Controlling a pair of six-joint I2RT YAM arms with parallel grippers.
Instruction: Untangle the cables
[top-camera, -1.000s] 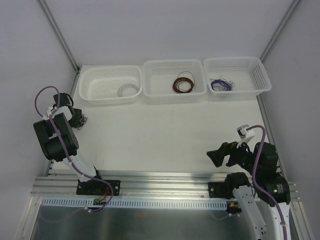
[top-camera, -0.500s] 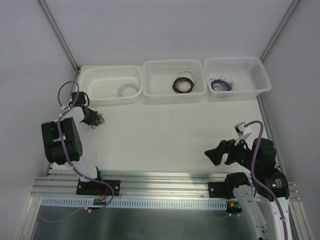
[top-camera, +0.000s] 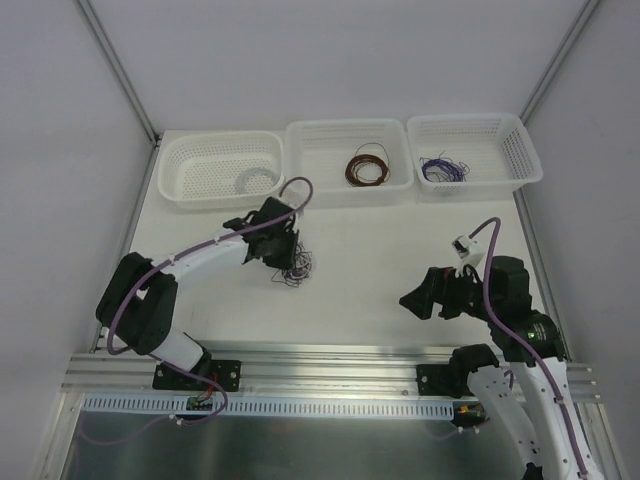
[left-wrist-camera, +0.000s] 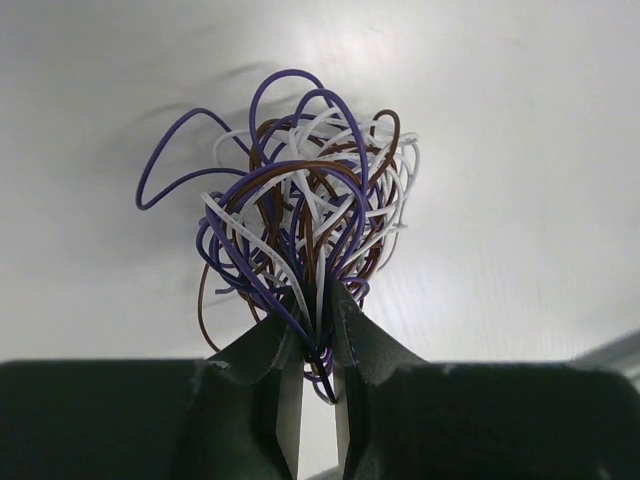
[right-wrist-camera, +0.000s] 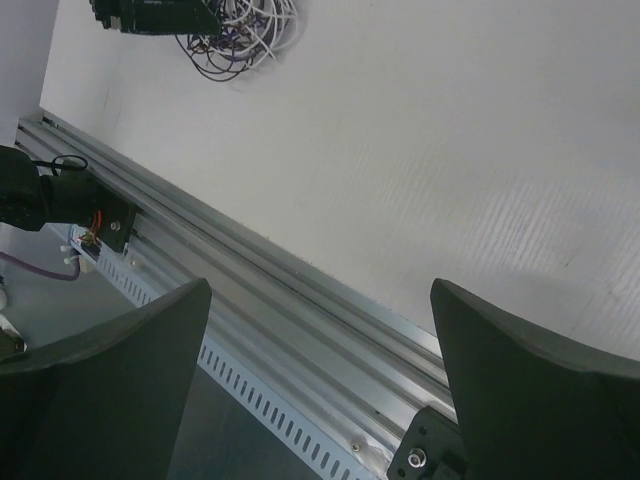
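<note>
My left pincer is clenched on the cables, a scribbly tangle of purple, brown and white wires pinched at its base. The clump fans straight out from the pincer, a little longer that way than across, with 1 purple loop jutting sideways. It is left of centre on the table, nearer than the 3 baskets. I cannot tell whether it touches the surface. My right pincer gapes wide at the near right, well apart from the tangle.
</note>
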